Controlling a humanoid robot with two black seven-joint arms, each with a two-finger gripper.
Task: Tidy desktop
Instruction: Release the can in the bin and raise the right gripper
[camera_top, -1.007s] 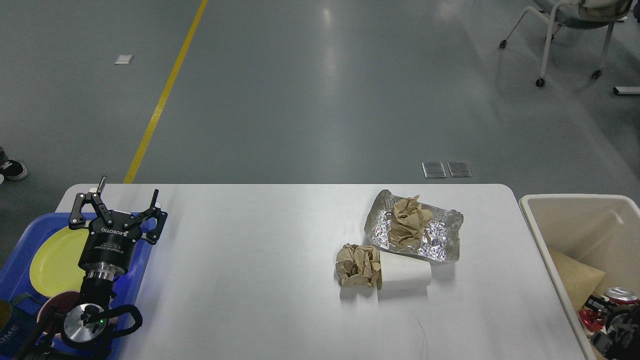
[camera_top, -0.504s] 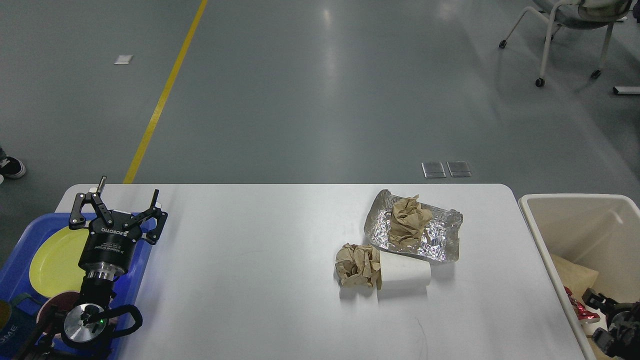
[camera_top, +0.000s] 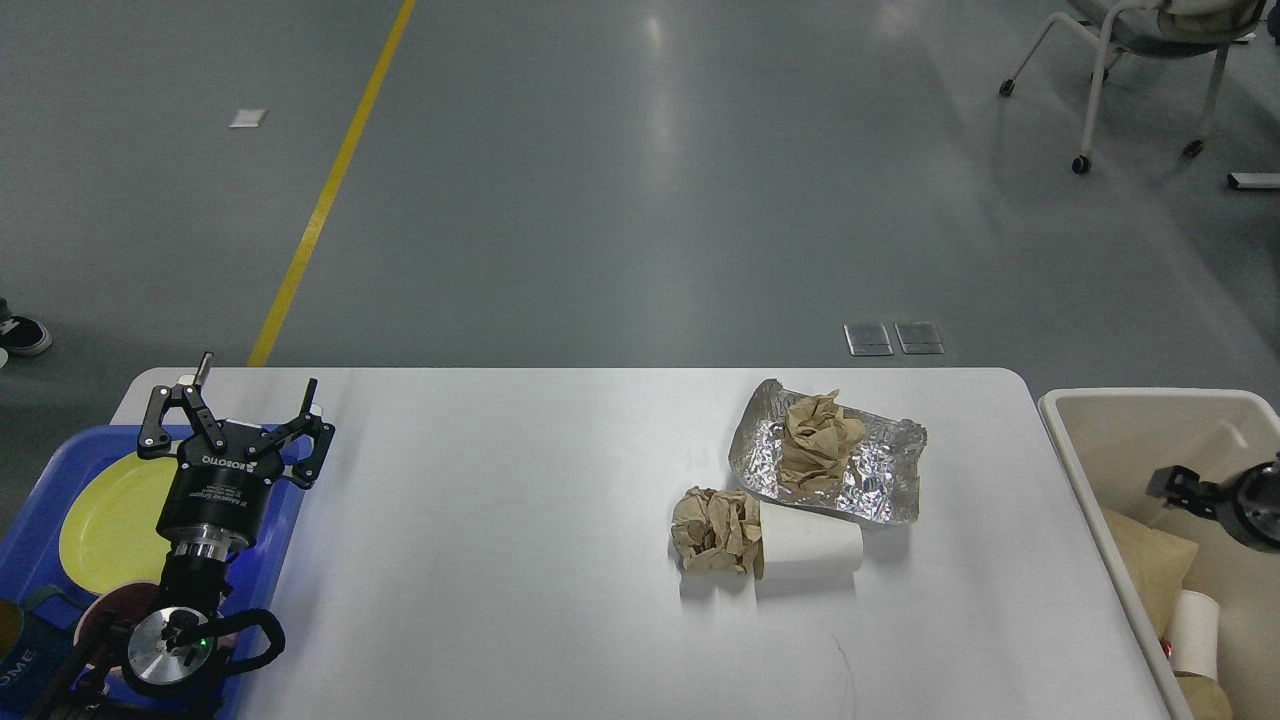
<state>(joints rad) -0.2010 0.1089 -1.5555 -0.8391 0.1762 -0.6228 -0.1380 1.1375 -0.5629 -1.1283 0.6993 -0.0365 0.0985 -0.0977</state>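
Note:
The white desktop (camera_top: 520, 520) carries a crumpled foil sheet (camera_top: 870, 480) with a wad of brown paper (camera_top: 815, 440) on it. Just in front lies a white paper cup (camera_top: 810, 545) on its side, touching a second brown paper wad (camera_top: 712, 530). My left gripper (camera_top: 258, 375) stands open and empty over the desktop's left end, at the blue tray's edge. Small and dark at the right edge, my right gripper (camera_top: 1172, 485) hovers over the cream bin (camera_top: 1075, 450); its fingers cannot be told apart.
The blue tray (camera_top: 40, 495) holds a yellow plate (camera_top: 110, 520) and a dark red bowl (camera_top: 100, 620). Inside the bin lie a tan bag (camera_top: 1150, 560) and a white cup (camera_top: 1192, 635). A wheeled chair (camera_top: 1130, 60) stands on the floor at the far right.
My right arm has risen from the bin's lower corner to higher over the bin. The red can it covered has dropped from sight and a white cup now shows. The left arm is still.

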